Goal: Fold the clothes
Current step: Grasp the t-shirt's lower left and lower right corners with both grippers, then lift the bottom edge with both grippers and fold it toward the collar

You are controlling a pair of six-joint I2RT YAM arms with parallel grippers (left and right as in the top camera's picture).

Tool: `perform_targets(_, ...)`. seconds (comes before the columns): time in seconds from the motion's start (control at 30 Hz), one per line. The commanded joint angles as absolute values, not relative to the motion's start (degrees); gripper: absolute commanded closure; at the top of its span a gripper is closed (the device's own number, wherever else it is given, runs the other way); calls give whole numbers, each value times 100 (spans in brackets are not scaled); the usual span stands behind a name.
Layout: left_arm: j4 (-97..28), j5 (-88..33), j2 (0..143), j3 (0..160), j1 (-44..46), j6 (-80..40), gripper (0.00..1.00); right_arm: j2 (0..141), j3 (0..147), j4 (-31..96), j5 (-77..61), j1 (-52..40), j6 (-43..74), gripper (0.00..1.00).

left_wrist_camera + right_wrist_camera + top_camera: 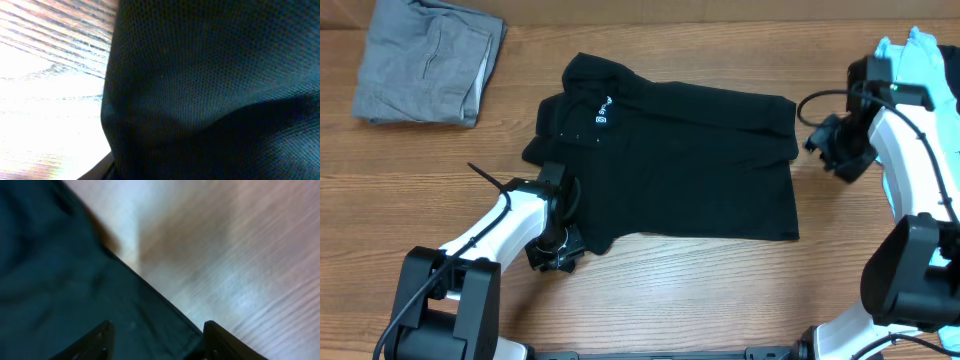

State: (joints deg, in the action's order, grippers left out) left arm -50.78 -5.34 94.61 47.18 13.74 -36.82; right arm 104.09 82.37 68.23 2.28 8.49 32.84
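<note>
- The black short-sleeved shirt [690,170] lay spread flat near the middle of the wooden table [670,300], with its small white logo [602,110] facing up on the far left part of the garment
- The left gripper [558,252] sat at the shirt's near left corner, against the fabric edge in the overhead view
- The left wrist view was filled by black mesh cloth with a strip of table at its left; only the tip of one finger showed there, at the bottom left, so whether the jaws were apart or closed on the cloth could not be told
- The right gripper [157,330] stood just beside the shirt's right edge, toward its far end
- In the right wrist view its two fingers [100,340] stood clearly apart, unclamped, with the shirt's edge running diagonally between them and bare table beyond
- A grey folded garment [425,65] lay at the far left of the table, well apart from the black shirt
- A light blue shirt [920,50] lay at the far right edge, partly hidden by the right arm [910,150]
</note>
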Motion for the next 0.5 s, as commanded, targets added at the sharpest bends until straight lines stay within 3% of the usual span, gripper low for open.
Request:
perform_targets(0.0,-5030,-451,9522,4622,1337,-3553,62,10409,7618,6731,132,838,3607,41)
perform_targets(0.47,-5026,-454,9522,4622,1337,-3555,64,10409,6252,6639,-556,832,3562,40)
